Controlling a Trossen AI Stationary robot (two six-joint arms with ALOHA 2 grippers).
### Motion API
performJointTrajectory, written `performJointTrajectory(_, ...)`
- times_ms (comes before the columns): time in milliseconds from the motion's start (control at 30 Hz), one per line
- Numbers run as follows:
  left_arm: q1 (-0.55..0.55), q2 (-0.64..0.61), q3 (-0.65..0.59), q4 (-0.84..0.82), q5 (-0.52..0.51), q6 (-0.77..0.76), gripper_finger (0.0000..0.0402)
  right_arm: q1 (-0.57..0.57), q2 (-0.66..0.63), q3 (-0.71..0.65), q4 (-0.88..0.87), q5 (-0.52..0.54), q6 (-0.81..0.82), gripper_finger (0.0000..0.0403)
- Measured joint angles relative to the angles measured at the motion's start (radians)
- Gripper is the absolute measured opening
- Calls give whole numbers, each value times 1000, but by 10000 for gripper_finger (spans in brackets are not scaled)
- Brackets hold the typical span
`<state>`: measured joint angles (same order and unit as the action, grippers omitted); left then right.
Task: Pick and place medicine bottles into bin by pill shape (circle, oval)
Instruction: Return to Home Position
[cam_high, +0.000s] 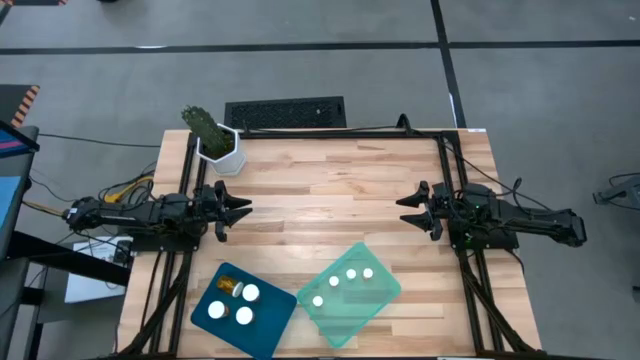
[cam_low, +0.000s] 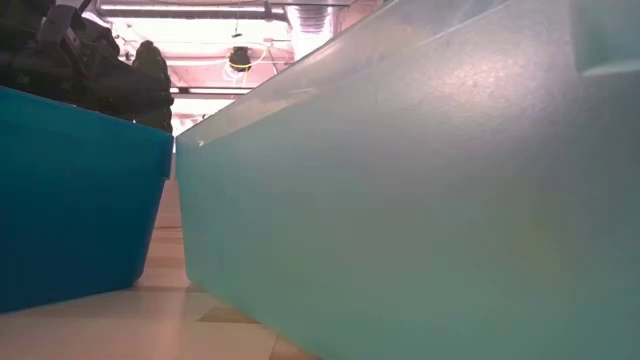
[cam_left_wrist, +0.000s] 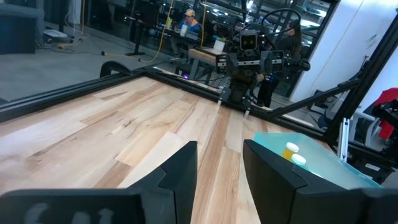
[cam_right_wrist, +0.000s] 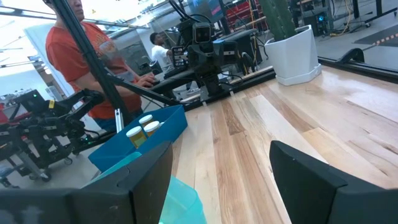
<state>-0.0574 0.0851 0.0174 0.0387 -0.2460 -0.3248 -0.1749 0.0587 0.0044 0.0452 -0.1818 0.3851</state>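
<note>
Several amber medicine bottles with white caps stand in two bins at the table's near edge. The blue bin (cam_high: 243, 307) holds some bottles (cam_high: 232, 303), and one amber bottle (cam_high: 229, 287) lies on its side there. The pale green bin (cam_high: 349, 292) holds several bottles (cam_high: 350, 278). My left gripper (cam_high: 243, 211) is open and empty at the table's left edge. My right gripper (cam_high: 405, 209) is open and empty at the right. Both hover above bare wood, far from the bins. The left wrist view shows the green bin's bottles (cam_left_wrist: 291, 151); the right wrist view shows the blue bin's bottles (cam_right_wrist: 141, 129).
A white pot with a green plant (cam_high: 218, 143) stands at the far left corner. A dark grille (cam_high: 285, 112) lies beyond the far edge. Bare wood lies between the two grippers. In the low view the two bins (cam_low: 420, 180) fill the picture. People show beyond the table (cam_right_wrist: 73, 50).
</note>
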Motion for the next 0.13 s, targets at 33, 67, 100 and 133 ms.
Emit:
performJointTrajectory(33, 0, 0, 0, 0, 0, 0, 122, 0, 0, 0, 0, 0, 0, 282)
performJointTrajectory(67, 0, 0, 0, 0, 0, 0, 122, 0, 0, 0, 0, 0, 0, 282)
performJointTrajectory(100, 0, 0, 0, 0, 0, 0, 122, 0, 0, 0, 0, 0, 0, 282)
performJointTrajectory(133, 0, 0, 0, 0, 0, 0, 122, 0, 0, 0, 0, 0, 0, 282)
